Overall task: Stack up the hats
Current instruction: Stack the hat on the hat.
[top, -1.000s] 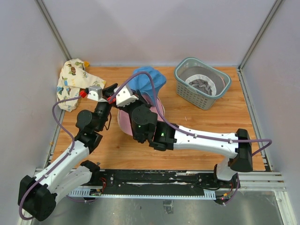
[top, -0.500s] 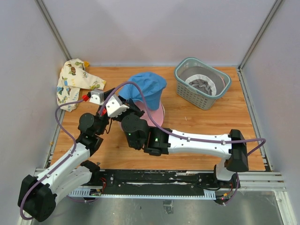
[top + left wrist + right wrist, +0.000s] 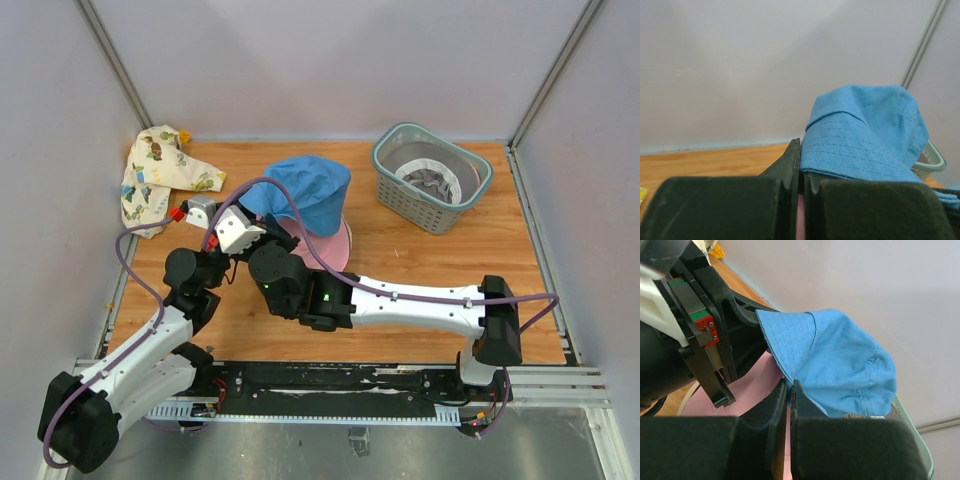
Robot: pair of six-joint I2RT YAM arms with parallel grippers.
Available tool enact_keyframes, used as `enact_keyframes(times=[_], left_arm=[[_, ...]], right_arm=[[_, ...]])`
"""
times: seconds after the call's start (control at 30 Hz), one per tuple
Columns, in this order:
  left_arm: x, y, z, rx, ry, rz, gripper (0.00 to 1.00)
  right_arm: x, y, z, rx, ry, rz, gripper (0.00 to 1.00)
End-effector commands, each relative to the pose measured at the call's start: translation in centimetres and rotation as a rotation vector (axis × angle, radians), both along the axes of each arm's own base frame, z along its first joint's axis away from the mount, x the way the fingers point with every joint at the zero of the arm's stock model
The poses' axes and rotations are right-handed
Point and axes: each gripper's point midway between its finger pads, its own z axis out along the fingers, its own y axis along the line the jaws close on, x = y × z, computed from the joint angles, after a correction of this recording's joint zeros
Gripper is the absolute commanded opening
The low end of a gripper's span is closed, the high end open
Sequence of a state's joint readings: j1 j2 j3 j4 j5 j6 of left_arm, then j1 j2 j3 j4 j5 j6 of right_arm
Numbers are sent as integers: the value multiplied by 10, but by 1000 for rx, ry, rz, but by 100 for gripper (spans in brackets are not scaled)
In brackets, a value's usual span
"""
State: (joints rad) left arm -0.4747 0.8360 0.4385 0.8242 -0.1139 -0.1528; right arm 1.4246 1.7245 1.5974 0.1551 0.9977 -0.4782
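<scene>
Surface: a wooden table (image 3: 420, 270) inside pale walls; your two arms meet near its middle.
Blue hat (image 3: 305, 185): held up over the pink hat (image 3: 335, 250), which lies near the table's middle.
Left gripper (image 3: 801, 167): closed, pinching the edge of the blue brim.
Right gripper (image 3: 791, 387): closed on the same brim, just beside.
Risk one: both pinches are thin, so if you pull the arms apart, the brim may slip out.
Risk two: if you release off-centre, the crown may fold and slide off.

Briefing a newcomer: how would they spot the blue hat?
On the wooden table, look left of the grey-green slatted plastic basket. There the blue fabric bucket hat hangs over a pink fabric hat, the only blue thing, unlike the cream patterned cloth at far left.
</scene>
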Motion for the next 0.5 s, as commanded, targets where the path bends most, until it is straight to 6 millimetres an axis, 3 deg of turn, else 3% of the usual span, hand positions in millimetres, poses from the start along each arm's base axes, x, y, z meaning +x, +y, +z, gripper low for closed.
enact_keyframes(times=[0.0,0.33,0.47], left_arm=[[1,18,14,-27,-74,97,0],[16,28,35,-45,-131,193,1],[7,50,28,-134,-146,266,0]], right_arm=[[-5,5,13,42,-3,14,1],[-4,3,15,26,-15,6,0],[-5,0,12,27,-3,9,1]])
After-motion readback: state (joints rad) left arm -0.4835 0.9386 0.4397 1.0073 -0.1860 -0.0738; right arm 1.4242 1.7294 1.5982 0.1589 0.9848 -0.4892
